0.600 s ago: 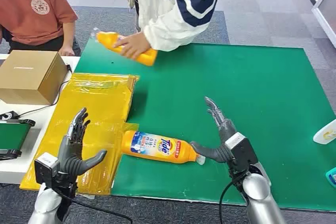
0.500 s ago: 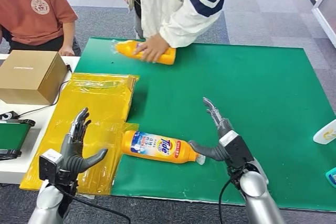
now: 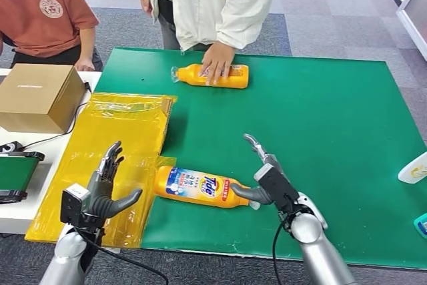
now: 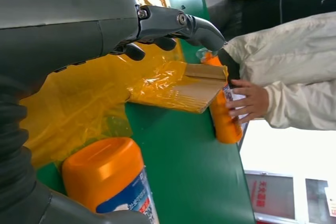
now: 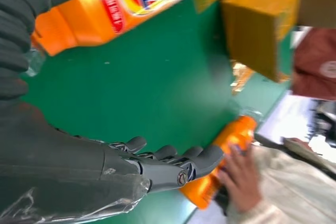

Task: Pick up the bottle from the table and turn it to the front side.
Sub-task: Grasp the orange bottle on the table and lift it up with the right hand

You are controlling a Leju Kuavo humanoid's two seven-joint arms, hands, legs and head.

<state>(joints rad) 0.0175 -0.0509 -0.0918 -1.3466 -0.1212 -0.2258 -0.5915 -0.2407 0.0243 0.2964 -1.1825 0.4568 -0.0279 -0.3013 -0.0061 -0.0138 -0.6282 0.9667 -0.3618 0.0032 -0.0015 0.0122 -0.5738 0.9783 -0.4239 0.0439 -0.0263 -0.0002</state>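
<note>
Currently the bottle (image 3: 201, 187) lies on its side near the front edge of the green mat (image 3: 327, 131), its base resting on the edge of the yellow plastic sheet (image 3: 121, 138) and its neck pointing toward the right hand (image 3: 264, 178). Its body is orange, cylindrical, tapering at the neck to a clear cap. A label faces up: a blue panel at the base end, a Tide logo in the middle, a red band near the neck. The left wrist view shows the flat orange base (image 4: 104, 170) with the blue label edge beneath it.

Right hand: released, holding nothing. The thumb (image 3: 247, 193) lies beside the bottle's neck; whether it touches cannot be told. The fingers (image 3: 254, 145) extend forward over the mat, apart from the bottle.

Left hand (image 3: 105, 188): released, fingers spread, holding nothing. It hovers above the yellow sheet, near the bottle's base and apart from it.

A second orange bottle (image 3: 214, 76) lies on its side at the far side of the mat, under the hand (image 3: 216, 61) of a person in a white jacket. A cardboard box (image 3: 40, 96) stands on the white table left of the mat. A person in a red shirt (image 3: 45, 11) is behind the box.
</note>
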